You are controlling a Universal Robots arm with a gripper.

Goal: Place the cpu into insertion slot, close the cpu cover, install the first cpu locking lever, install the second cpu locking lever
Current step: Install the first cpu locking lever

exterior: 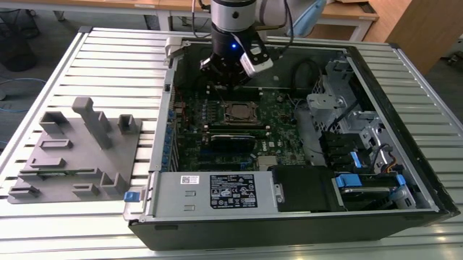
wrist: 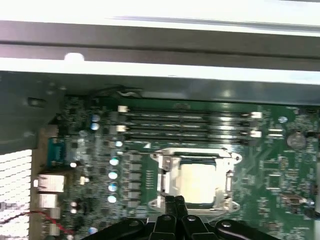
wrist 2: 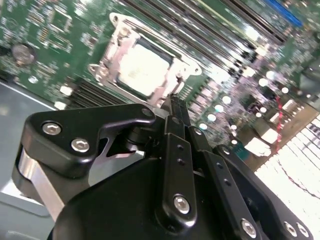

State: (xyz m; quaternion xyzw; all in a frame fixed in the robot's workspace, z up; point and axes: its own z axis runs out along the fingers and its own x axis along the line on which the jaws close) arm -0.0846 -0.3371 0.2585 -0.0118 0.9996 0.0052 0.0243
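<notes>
Inside the insertion slot (wrist: 164, 172) lies the cpu (wrist: 199, 182).

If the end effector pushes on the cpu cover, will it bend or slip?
The cpu cover looks like thin sheet metal, so probably stiff but slightly springy. It appears to lie flat around the cpu, so tipping seems unlikely. Its shiny surface may be slippery.
</notes>
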